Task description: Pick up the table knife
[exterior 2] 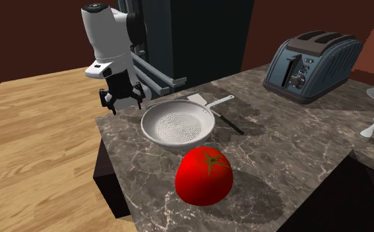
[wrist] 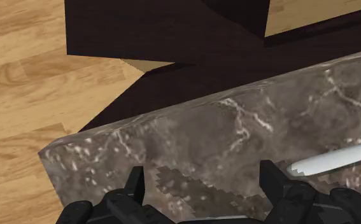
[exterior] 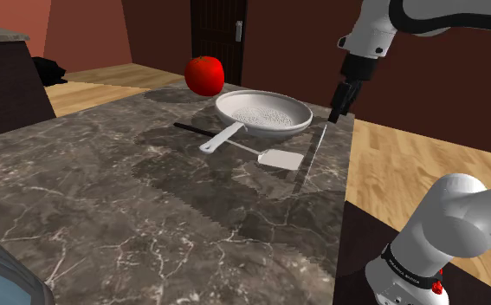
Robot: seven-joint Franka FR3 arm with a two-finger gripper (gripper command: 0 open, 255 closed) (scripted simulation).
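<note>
Wrist view has my gripper (wrist: pixel 201 175) spread open over the counter (wrist: pixel 191 137) edge, with the table knife (wrist: pixel 338 159) lying just beyond one finger. In the shoulder view it's at roughly 4 o'clock off the pan (exterior: pixel 263 113), I think. I'd shift over, straddle it crosswise, then drop.

1. Shoulder view: the counter (exterior: pixel 131 199) is looked down on from beside the stand (exterior: pixel 360 251), which is kept at the lower right; the pan (exterior: pixel 263 113) and tomato (exterior: pixel 204 75) are seen toward the far end.
2. Second exterior view: the counter is faced from the opposite end, toward the arm (exterior 2: pixel 106 39); the tomato is brought nearest, the pan behind it; both are shared with the shoulder view.
3. Wrist view: the counter's corner and the floor (wrist: pixel 20 76) are seen from close above; that corner is shared with both other views.
</note>
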